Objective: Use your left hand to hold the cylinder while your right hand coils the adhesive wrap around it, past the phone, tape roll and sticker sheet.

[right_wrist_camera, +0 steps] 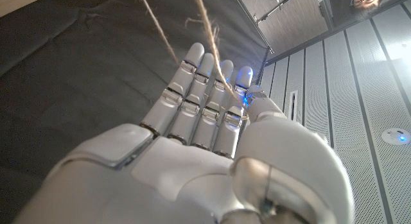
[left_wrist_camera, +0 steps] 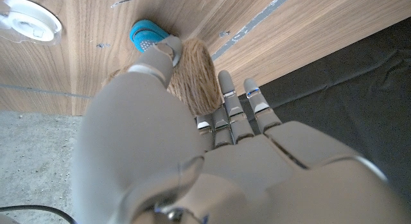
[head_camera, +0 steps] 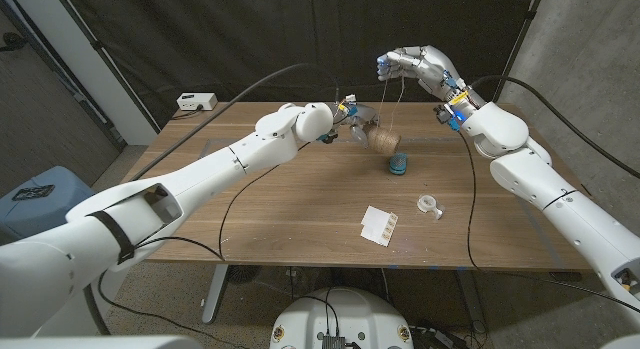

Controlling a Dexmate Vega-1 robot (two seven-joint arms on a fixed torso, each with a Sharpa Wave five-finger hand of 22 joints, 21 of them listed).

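White arms, grey-jointed hand [head_camera: 415,64]

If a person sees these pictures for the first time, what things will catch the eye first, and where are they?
First comes the right hand, raised high above the far side of the table, with twine hanging from its fingers down to a twine-wound spool. The left hand holds that spool just above the middle of the table, and a small blue object lies right next to it.
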